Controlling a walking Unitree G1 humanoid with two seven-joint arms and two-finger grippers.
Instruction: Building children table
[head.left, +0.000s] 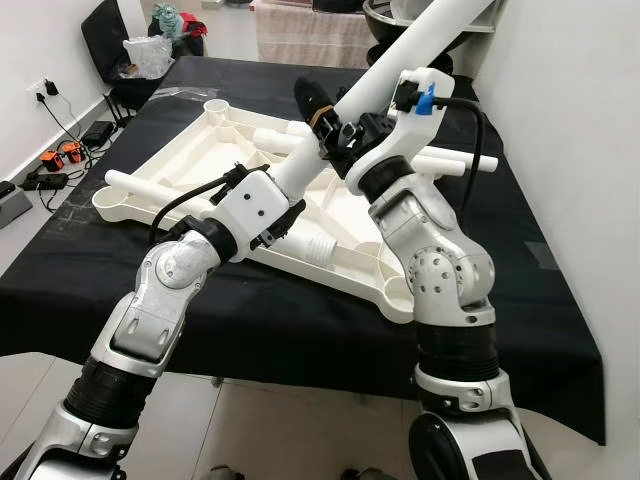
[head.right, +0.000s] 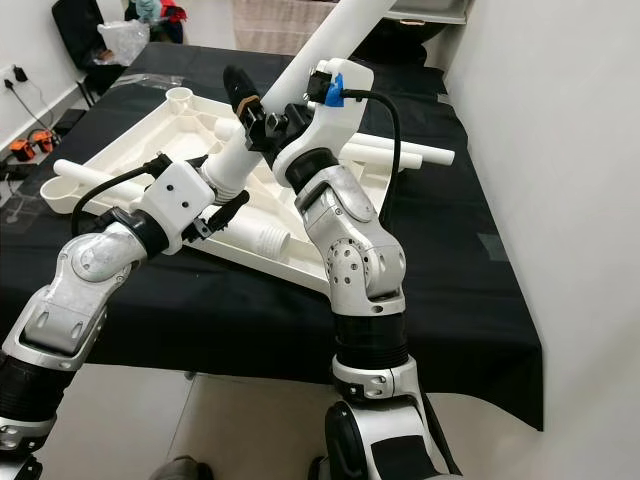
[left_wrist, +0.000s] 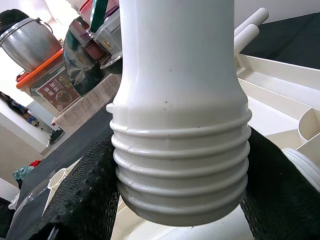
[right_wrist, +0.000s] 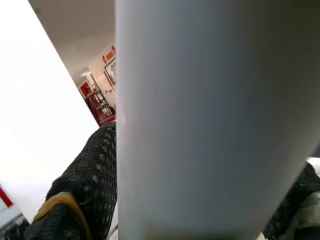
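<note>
Both our arms rise from the near edge of the table (head.left: 560, 330), which is draped in black cloth. On the left, our left gripper (head.left: 290, 215) has its fingers (left_wrist: 85, 200) clamped on either side of the threaded end of a long white table leg (head.left: 400, 65); the wrist view shows the ribbed thread seated between the two black pads. From there the leg slants up and away to the right, above the table. Higher on the same leg, our right gripper (head.left: 325, 115) is closed around the smooth shaft, a finger (right_wrist: 95, 165) pressed to each side. Beneath both grippers, the white tabletop panel (head.left: 200, 160) lies upside down across the middle of the cloth, its ribs and round sockets facing up. More white legs (head.left: 460, 162) lie across the panel's right side, ends poking past its right edge.
</note>
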